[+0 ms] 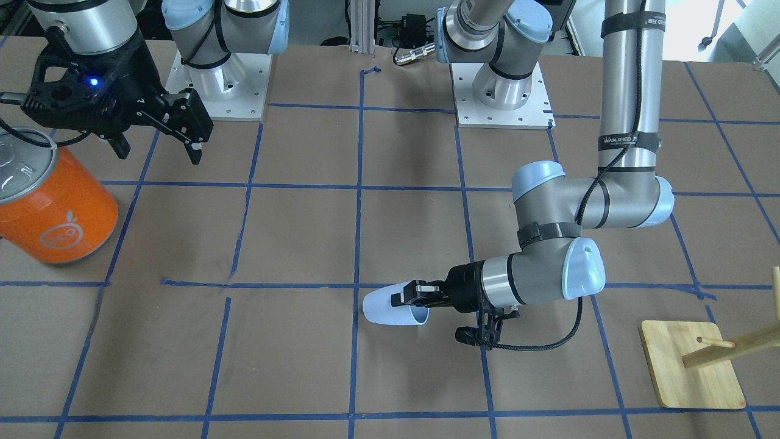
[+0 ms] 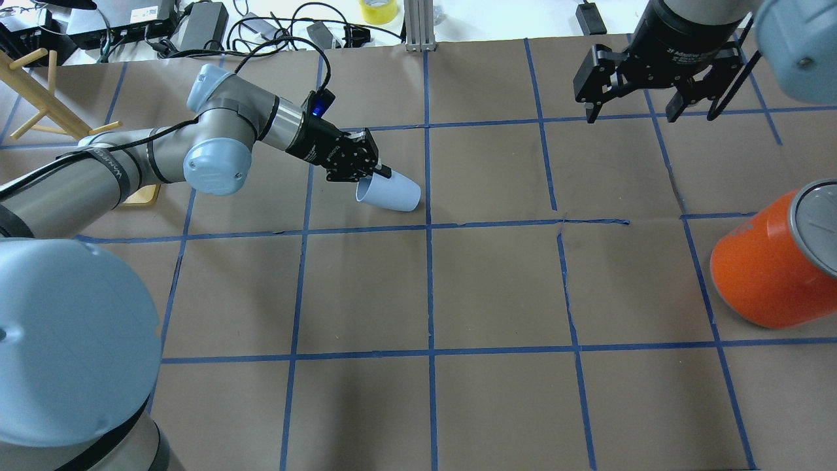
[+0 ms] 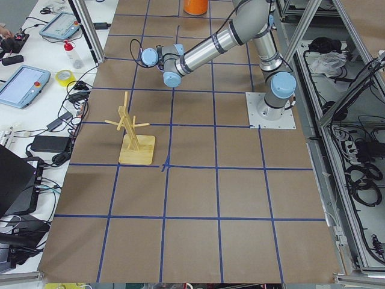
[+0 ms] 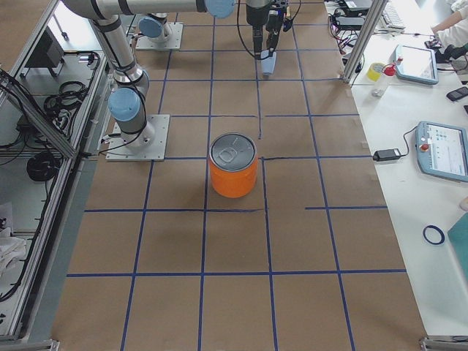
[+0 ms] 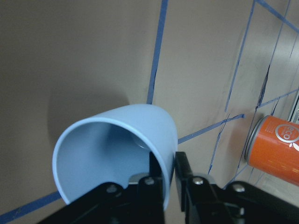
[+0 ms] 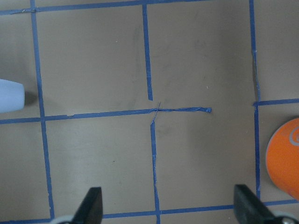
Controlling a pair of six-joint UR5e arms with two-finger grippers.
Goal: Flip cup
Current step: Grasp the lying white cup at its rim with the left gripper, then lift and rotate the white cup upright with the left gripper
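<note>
The small pale blue cup (image 2: 390,192) is on its side, its open mouth facing my left gripper (image 2: 373,171). It also shows in the front view (image 1: 390,306), the left wrist view (image 5: 117,149) and at the left edge of the right wrist view (image 6: 10,95). My left gripper (image 1: 409,297) is shut on the cup's rim, one finger inside and one outside (image 5: 187,179). From these views I cannot tell whether the cup rests on the table or hangs just above it. My right gripper (image 2: 637,104) is open and empty, high above the table, far from the cup.
A big orange can (image 2: 771,261) with a silver lid stands on the robot's right side. A wooden mug stand (image 1: 701,360) stands by my left arm. Blue tape lines mark squares on the brown table (image 2: 497,294).
</note>
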